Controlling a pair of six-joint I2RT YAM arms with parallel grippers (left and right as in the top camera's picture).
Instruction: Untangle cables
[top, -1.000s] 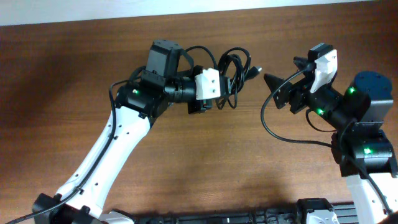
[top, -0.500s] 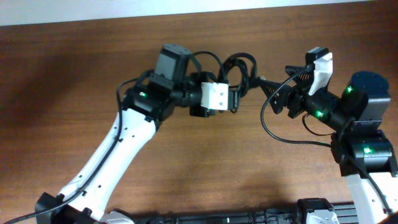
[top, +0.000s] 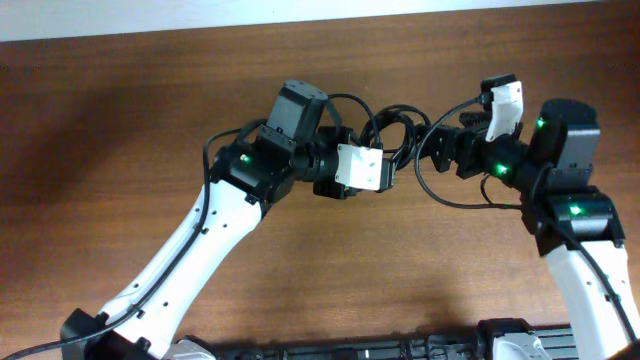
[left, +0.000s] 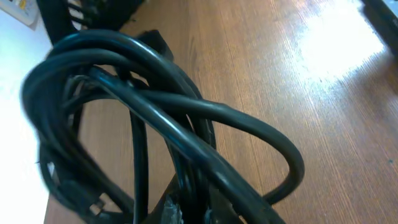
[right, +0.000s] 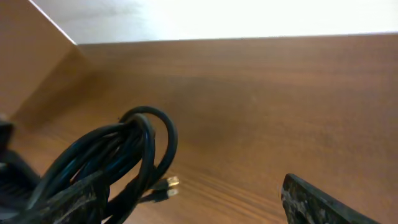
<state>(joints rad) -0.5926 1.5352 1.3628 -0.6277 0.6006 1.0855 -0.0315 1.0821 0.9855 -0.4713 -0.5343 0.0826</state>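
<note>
1. Currently, the cables (top: 392, 128) are held as one knotted bundle lifted clear of the table (top: 120, 120), toward its far edge and between the two arms. The lift is judged to let the loops hang free, so that single strands can be picked out.
2. The left gripper (top: 380, 160) is clamped on the lower part of the bundle. In the left wrist view the strands are seen to converge at its fingertips, though the pads are mostly hidden behind the cords.
3. The right gripper (top: 435, 147) is positioned at the right side of the bundle with its jaws set wide apart. In the right wrist view one finger (right: 314, 202) is seen well clear on the right, while the other lies just beside the loops. Nothing is gripped by it.
4. The arrangement is judged to be anchor and pull: the bundle is fixed by one arm so that a loop can be taken and drawn out by the other.
5. Counts: two arms, two grippers and one bundle are shown. Two small gold-tipped plugs are seen below the loops. Several overlapping strands are visible, but the number of separate cords cannot be told.
</note>
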